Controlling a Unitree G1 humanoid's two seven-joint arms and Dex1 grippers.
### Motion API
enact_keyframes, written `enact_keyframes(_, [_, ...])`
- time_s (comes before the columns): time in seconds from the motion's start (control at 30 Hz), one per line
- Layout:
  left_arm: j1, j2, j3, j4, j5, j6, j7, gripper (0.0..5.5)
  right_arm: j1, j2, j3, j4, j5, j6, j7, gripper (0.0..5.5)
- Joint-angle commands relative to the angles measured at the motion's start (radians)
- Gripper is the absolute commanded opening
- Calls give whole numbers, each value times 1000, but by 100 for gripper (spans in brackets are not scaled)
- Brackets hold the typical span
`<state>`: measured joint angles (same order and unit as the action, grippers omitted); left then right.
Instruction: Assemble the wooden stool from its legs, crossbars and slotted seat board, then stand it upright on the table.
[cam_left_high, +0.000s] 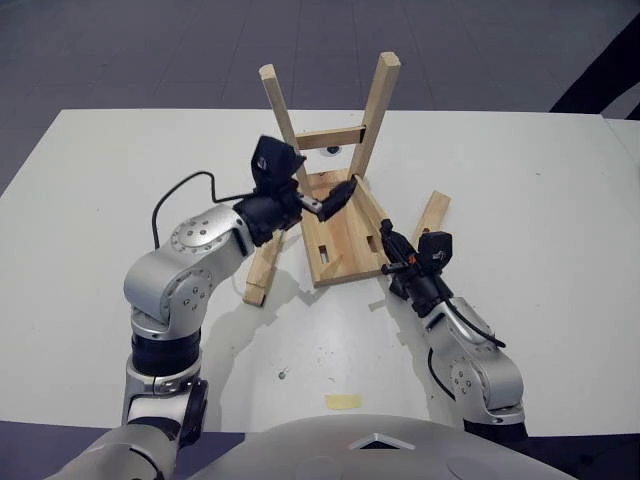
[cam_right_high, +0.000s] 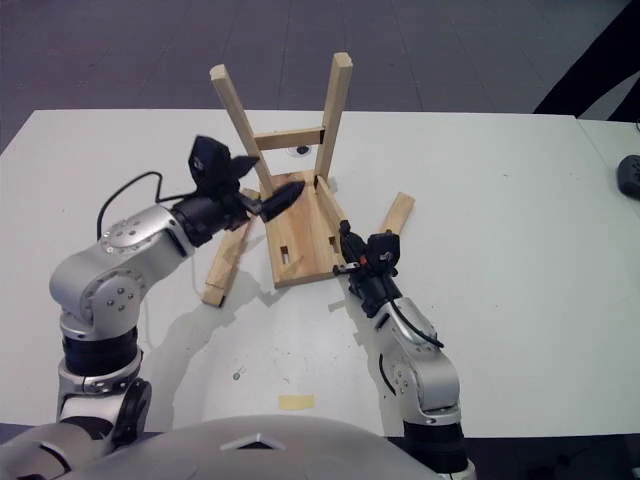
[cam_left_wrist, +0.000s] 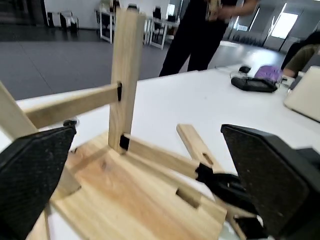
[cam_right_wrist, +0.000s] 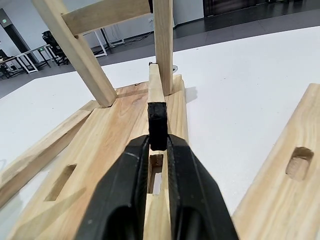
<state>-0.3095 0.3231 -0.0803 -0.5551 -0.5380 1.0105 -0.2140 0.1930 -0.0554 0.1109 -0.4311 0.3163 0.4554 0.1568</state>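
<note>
The slotted seat board (cam_left_high: 335, 235) lies flat on the white table. Two legs (cam_left_high: 283, 115) (cam_left_high: 377, 110) stand up from its far end, joined by a crossbar (cam_left_high: 330, 138). Another crossbar (cam_left_high: 372, 212) runs along the board's right edge, and my right gripper (cam_left_high: 392, 262) is shut on its near end (cam_right_wrist: 156, 90). My left gripper (cam_left_high: 325, 200) hovers open over the board's far left part, beside the left upright leg, its pads (cam_left_wrist: 30, 175) wide apart and holding nothing. One loose leg (cam_left_high: 265, 265) lies left of the board, another (cam_left_high: 432, 215) to its right.
A strip of yellow tape (cam_left_high: 343, 401) and a small screw (cam_left_high: 284, 376) lie near the table's front edge. A small round item (cam_left_high: 332, 149) sits behind the upright legs. The left arm's cable (cam_left_high: 180, 190) loops above the table. A dark object (cam_right_high: 628, 175) rests on the neighbouring table.
</note>
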Motion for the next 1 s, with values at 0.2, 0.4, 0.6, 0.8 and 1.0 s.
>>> enact_keyframes(0.2, [159, 63, -31, -152, 200, -107, 109, 540, 8, -2, -4, -8, -1, 2, 1, 39])
enact_keyframes(0.4, [327, 106, -57, -115, 234, -81, 83, 540, 5, -4, -11, -14, 1, 8, -1, 39])
enact_keyframes(0.6, [352, 136, -91, -113, 280, -10, 74, 540, 9, -6, -10, -15, 2, 9, -2, 39])
enact_keyframes(0.8, [455, 177, -4, -196, 258, 82, 34, 540, 15, -10, -13, -21, 4, 12, -1, 39])
enact_keyframes(1.0, [517, 138, -2, -176, 262, 54, 29, 512, 9, -9, -10, -16, 2, 11, 0, 39])
